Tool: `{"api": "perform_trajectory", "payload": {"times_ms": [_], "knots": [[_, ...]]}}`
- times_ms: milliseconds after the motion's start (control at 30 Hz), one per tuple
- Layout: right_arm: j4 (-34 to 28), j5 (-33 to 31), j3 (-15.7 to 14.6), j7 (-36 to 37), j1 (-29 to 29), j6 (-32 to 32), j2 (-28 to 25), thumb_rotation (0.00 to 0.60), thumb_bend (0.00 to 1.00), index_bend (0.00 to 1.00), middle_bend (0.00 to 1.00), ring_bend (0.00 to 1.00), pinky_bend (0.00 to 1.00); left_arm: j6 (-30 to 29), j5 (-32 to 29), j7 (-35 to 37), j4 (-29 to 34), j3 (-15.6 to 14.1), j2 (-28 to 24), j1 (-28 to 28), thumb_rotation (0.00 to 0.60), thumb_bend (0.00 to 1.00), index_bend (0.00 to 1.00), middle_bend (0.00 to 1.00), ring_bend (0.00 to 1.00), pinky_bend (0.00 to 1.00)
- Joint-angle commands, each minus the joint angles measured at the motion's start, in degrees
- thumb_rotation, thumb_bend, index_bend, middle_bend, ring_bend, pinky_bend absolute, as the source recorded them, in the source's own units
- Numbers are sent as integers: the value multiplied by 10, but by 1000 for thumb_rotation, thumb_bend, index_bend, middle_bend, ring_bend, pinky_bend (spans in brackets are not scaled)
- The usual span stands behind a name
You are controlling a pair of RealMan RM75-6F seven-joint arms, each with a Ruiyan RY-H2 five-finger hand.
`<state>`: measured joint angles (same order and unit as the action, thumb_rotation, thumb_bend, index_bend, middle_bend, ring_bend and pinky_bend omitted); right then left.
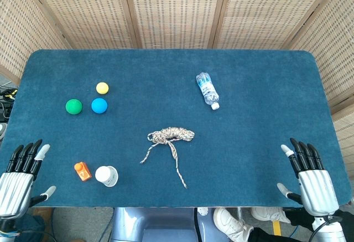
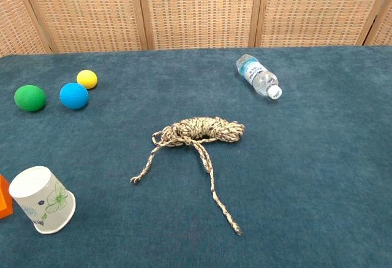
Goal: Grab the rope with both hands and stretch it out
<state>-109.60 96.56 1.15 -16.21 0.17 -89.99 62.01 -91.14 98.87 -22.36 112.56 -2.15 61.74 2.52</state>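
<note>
Braided rope (image 1: pixel 170 137) bundled mid-table (image 1: pixel 249 159), 2 loose ends trailing toward robot. Left hand (image 1: pixel 19 176) and right hand (image 1: pixel 310 176) at near corners, fingers spread, empty, probably hovering. Water bottle (image 1: pixel 207 89) lies beyond.

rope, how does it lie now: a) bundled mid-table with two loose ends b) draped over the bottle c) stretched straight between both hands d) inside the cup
a: the rope sits coiled on the table, two ends trailing toward the robot, with both the left hand and right hand apart from it.
</note>
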Motion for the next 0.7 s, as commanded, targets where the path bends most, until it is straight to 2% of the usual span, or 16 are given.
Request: {"api": "perform_trajectory", "payload": {"times_ms": [33, 267, 367, 500, 600, 667, 700], "knots": [[1, -1, 0, 0, 1, 2, 1, 600, 0, 115, 0, 0, 0, 0, -1, 1, 0, 0, 0, 0, 600, 0, 0, 0, 0, 0], [7, -5, 1, -4, 17, 31, 4, 600, 0, 129, 0, 0, 0, 3, -7, 2, 1, 2, -1, -2, 600, 0, 0, 0, 0, 0], [21, 9, 5, -27, 52, 82, -1, 600, 0, 137, 0, 0, 0, 7, -10, -4, 2, 4, 2, -3, 600, 0, 0, 0, 0, 0], [31, 48, 3, -1, 116, 165, -21, 600, 1, 171, 0, 0, 0, 9, -16, -15, 6, 6, 6, -4, 600, 0, 0, 0, 0, 0], [47, 85, 0, 21, 158, 207, -26, 600, 118, 209, 0, 0, 0, 11, -20, -23, 7, 8, 10, -5, 600, 0, 0, 0, 0, 0], [67, 119, -1, 26, 192, 236, -19, 600, 308, 242, 0, 0, 0, 14, -24, -30, 8, 10, 13, -7, 600, 0, 0, 0, 0, 0], [76, 130, 0, 24, 205, 246, -15, 600, 369, 253, 0, 0, 0, 16, -26, -33, 8, 11, 14, -7, 600, 0, 0, 0, 0, 0]]}}
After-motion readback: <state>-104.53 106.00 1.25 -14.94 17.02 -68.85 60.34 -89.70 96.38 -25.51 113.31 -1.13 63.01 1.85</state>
